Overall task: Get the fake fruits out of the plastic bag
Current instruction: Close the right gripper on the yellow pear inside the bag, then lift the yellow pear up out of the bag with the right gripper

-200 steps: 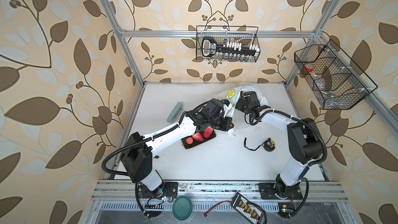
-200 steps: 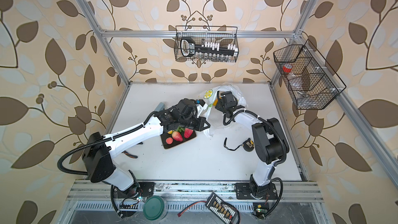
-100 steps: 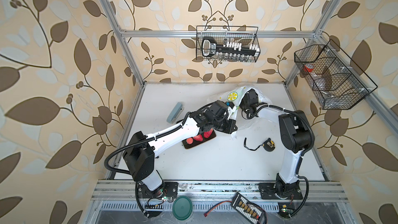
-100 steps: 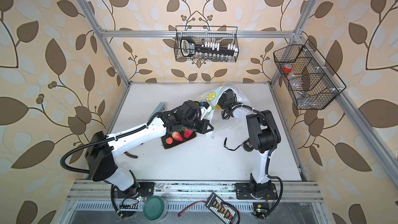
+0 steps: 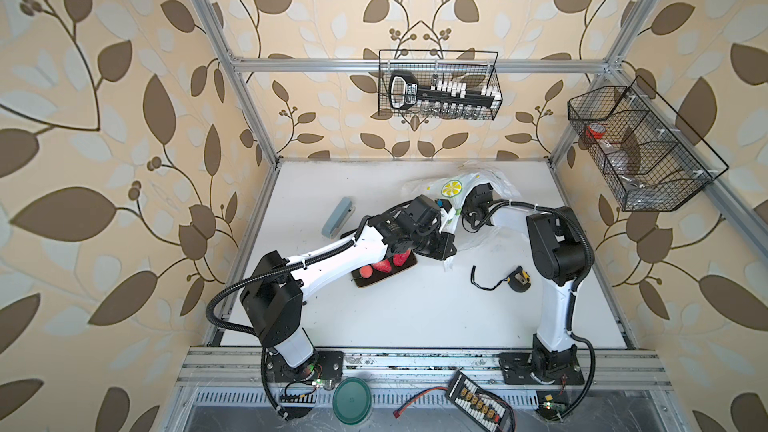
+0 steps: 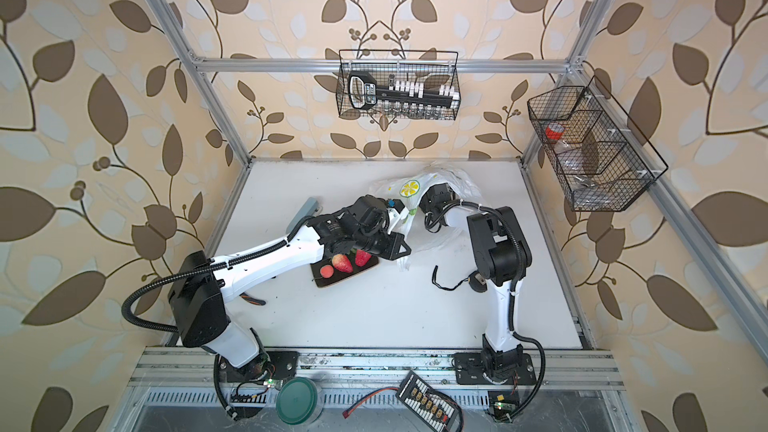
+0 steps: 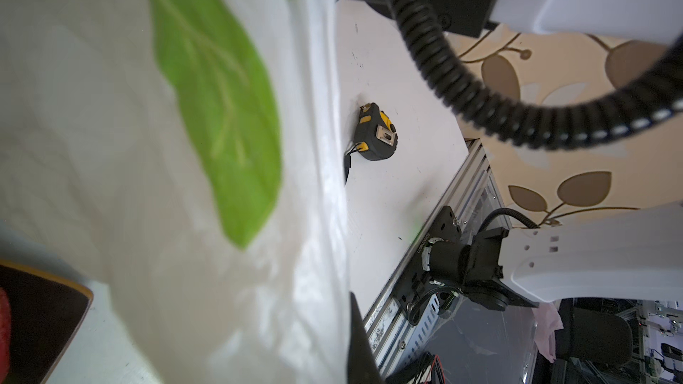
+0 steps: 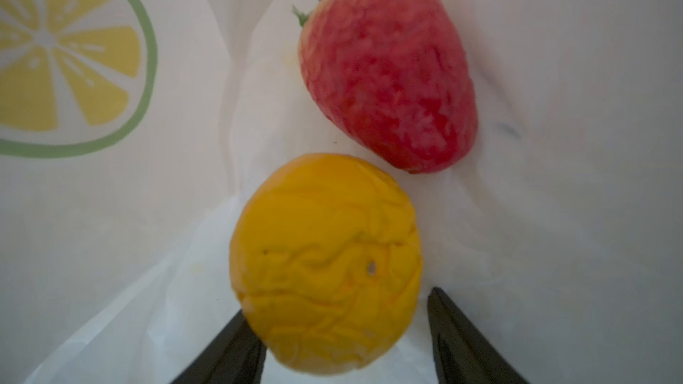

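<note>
Right gripper (image 8: 339, 301) inside thin white lemon-print plastic bag (image 8: 111, 223), jaws apart around wrinkled yellow fake fruit (image 8: 325, 264) (not clamped), red fake strawberry (image 8: 384, 72) just beside. Left gripper (image 5: 445, 214) pinched shut on bag edge.

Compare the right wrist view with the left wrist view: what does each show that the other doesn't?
Only the right wrist view: a wrinkled yellow-orange toy fruit between the open black fingers of the right gripper, and a red toy strawberry just beyond it.
Only the left wrist view: a black-and-yellow tape measure on the white table, and a dark tray's corner.
Both: the thin white printed plastic bag, close up.
</note>
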{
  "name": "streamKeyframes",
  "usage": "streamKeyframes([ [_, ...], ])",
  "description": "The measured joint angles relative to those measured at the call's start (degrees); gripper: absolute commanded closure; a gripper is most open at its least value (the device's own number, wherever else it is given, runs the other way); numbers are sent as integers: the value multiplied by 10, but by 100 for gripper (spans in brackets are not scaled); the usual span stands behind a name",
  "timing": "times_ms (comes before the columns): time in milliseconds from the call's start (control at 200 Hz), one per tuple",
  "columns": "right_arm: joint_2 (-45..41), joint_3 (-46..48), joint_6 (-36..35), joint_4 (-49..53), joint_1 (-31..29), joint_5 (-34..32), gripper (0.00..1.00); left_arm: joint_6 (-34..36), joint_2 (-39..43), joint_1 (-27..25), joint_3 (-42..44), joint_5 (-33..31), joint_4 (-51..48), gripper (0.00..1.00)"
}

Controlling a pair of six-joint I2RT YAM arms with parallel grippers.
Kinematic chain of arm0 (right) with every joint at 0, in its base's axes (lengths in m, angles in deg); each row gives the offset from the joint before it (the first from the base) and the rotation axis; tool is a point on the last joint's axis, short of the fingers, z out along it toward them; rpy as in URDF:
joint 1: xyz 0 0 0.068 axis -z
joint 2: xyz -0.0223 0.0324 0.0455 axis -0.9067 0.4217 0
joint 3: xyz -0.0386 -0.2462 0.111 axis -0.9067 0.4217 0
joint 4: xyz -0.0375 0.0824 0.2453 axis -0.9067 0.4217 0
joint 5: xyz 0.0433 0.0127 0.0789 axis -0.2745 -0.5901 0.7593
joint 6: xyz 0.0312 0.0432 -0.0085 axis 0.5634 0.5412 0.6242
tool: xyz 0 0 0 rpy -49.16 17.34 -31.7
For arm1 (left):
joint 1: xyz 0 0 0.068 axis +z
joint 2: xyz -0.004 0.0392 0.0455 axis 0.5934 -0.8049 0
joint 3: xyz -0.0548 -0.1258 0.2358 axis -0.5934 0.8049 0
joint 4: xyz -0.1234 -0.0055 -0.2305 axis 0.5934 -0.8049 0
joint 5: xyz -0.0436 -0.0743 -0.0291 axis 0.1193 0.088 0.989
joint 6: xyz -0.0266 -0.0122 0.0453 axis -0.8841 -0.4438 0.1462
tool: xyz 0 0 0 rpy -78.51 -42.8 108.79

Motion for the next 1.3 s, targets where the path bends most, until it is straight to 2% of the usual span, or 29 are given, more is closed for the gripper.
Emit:
streamKeyframes([
  [140,3,-12,2,-1,4,0,24,4,0,0,0,0,-3,100],
  [290,9,-24,6,-6,11,0,24,5,0,0,0,0,-9,100],
  [585,29,-33,27,-17,23,0,41,5,0,0,0,-1,-10,100],
  [725,29,-33,30,-21,24,5,52,5,0,0,0,-2,-10,100],
  [825,27,-28,27,-27,24,10,55,5,0,0,0,-3,-10,100],
  [1085,-48,79,-2,-51,24,33,55,12,0,0,0,-14,-13,100],
  [1300,-151,179,-63,-54,24,53,55,23,-3,2,-10,-22,-14,100],
])
